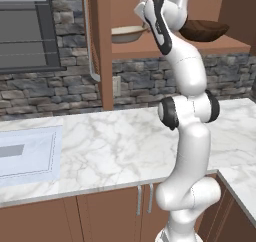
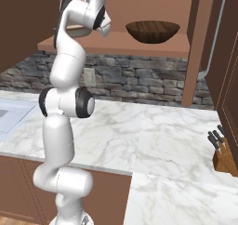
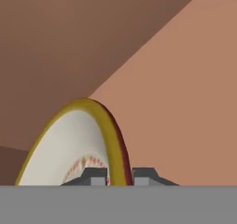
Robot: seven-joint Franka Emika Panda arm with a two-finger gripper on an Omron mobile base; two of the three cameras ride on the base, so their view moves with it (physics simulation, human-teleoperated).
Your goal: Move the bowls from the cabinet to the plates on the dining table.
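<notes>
The cream bowl (image 3: 74,149) sat on the open cabinet (image 1: 165,48) shelf, its rim pinched between the gripper's (image 3: 119,176) 2 closed-in fingertips. In the base views the white arm (image 1: 187,131) hid part of it and the gripper. The dark bowl (image 2: 152,31) rested beside it. The arm stood upright, reaching up into the cabinet.

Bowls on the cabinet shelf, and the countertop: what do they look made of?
Cream bowl: looks like glazed ceramic, with a smooth off-white inside, a yellow-tan rim band and a small red pattern near the base. The end effector is shut on its rim.
Dark bowl: probably wood, brown with streaky grain, matte.
Countertop: polished marble look, white with grey veins.
</notes>
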